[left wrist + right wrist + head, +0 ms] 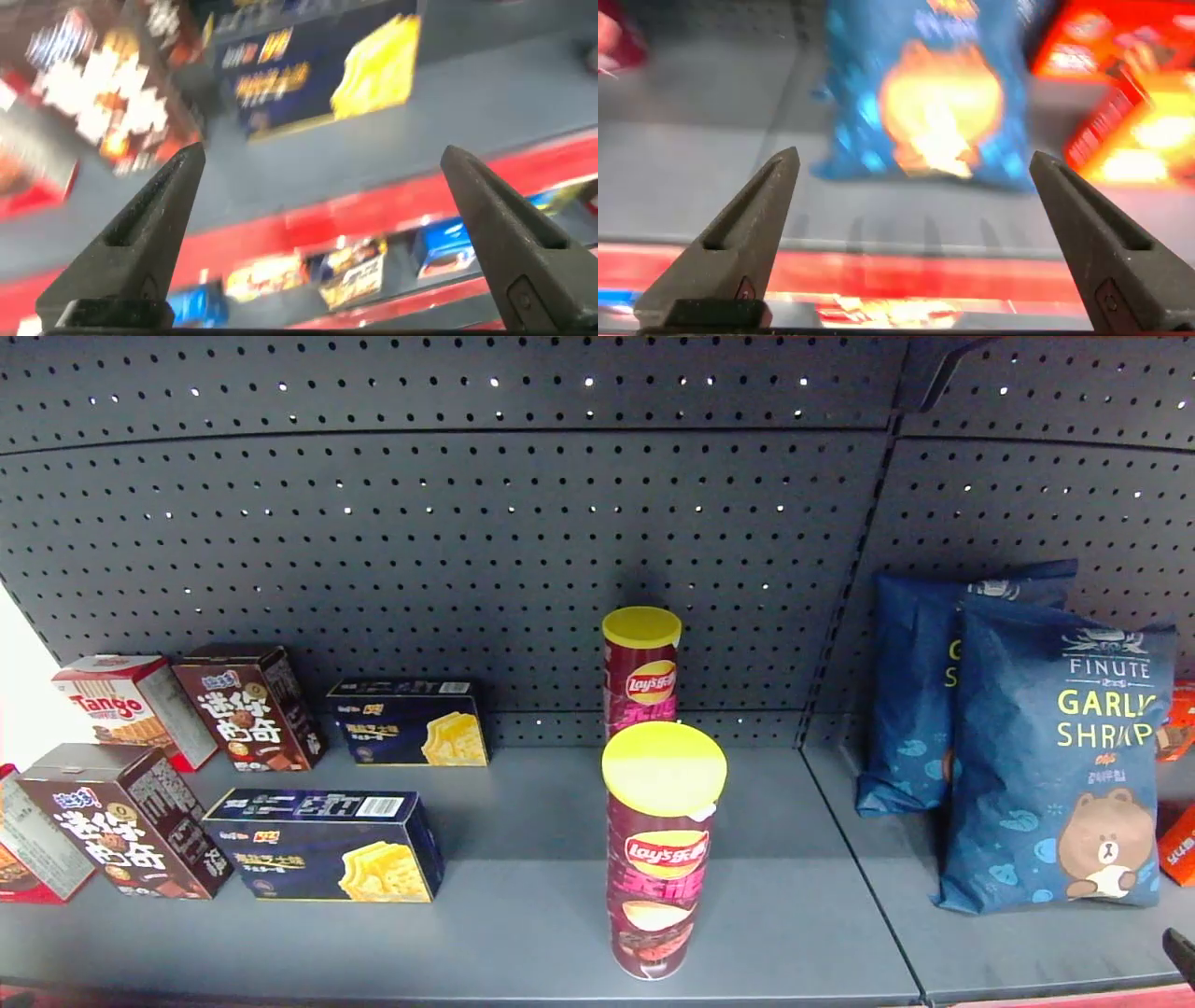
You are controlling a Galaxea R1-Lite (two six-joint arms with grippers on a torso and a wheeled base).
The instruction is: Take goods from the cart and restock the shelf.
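Note:
Two maroon chip cans with yellow lids stand on the grey shelf [523, 896]: a front can [659, 859] and a rear can [640, 670] against the pegboard. My left gripper [318, 177] is open and holds nothing, just off the shelf's red front edge [374, 210], facing a dark blue cracker box [313, 75]. My right gripper [915, 177] is open too, with nothing in it, before the shelf edge and facing a blue snack bag [934, 93]. A dark tip of that arm [1180, 952] shows at the lower right.
Left on the shelf are dark blue cracker boxes [327, 845], brown boxes [126, 821] and a red-white box [131, 709]. Two blue shrimp snack bags [1050, 756] lean at right, orange boxes [1178, 845] beyond. Lower shelf goods [346, 271] lie below the red edge.

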